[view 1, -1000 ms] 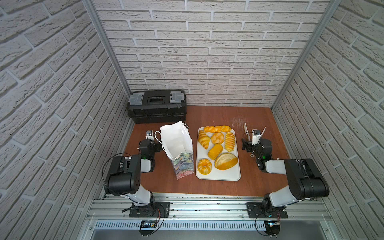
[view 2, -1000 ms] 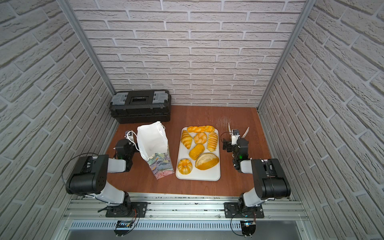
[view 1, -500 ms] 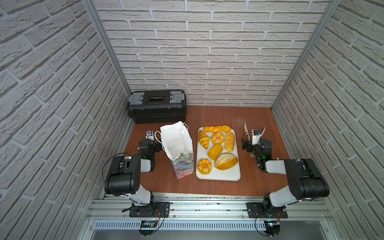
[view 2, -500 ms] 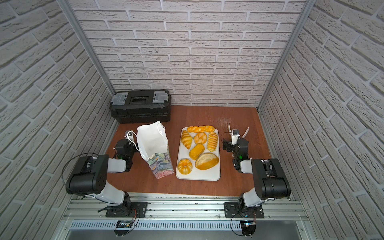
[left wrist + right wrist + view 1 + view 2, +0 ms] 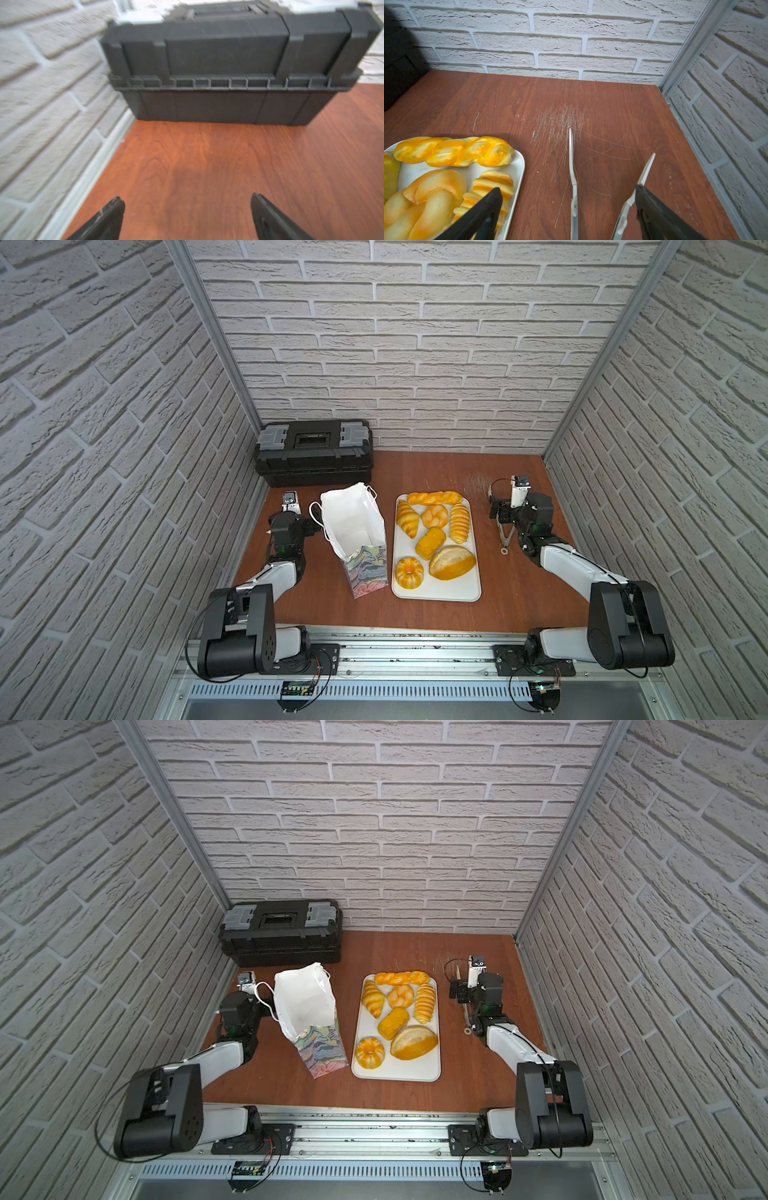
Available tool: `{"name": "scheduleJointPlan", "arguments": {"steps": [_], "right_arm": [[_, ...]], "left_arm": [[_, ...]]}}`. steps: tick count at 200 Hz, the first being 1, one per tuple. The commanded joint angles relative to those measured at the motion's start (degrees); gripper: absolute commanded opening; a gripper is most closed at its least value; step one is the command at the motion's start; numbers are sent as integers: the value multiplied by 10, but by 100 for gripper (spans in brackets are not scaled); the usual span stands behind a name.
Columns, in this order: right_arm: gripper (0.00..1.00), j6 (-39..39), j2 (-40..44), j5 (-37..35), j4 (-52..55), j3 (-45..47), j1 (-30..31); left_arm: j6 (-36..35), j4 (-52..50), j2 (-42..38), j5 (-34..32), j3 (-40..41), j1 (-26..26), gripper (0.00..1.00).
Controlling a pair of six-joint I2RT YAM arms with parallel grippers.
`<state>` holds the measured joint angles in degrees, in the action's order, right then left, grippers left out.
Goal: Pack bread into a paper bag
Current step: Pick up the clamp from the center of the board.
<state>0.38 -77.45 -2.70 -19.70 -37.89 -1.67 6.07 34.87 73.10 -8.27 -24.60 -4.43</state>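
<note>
Brick walls close in a wooden table, where the bread lies on a tray just right of the upright, open bag, a toolbox behind at the back wall. Left gripper faces the toolbox, fingers apart over bare wood, the bag standing between it and the tray; right gripper is spread wide over tongs lying beside the tray, holding nothing.
</note>
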Motion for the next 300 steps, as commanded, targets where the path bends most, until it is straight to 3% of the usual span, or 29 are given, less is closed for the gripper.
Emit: {"name": "scheduleJointPlan", "arguments": {"steps": [1, 29, 74, 154, 300], "right_arm": [[99, 30, 0, -43, 107, -16, -1], [99, 55, 0, -55, 197, -39, -1], [99, 71, -15, -64, 325, -100, -1], [100, 133, -109, -78, 409, -163, -2], [99, 120, -202, -75, 370, -162, -23]], "left_arm": [[-6, -84, -41, -65, -12, 3, 98], [5, -117, -77, -98, -14, 10, 98], [4, -130, -61, -96, -22, 19, 98], [-4, -132, -62, -97, -3, 30, 98], [-4, -135, -68, -102, 2, 32, 98]]}}
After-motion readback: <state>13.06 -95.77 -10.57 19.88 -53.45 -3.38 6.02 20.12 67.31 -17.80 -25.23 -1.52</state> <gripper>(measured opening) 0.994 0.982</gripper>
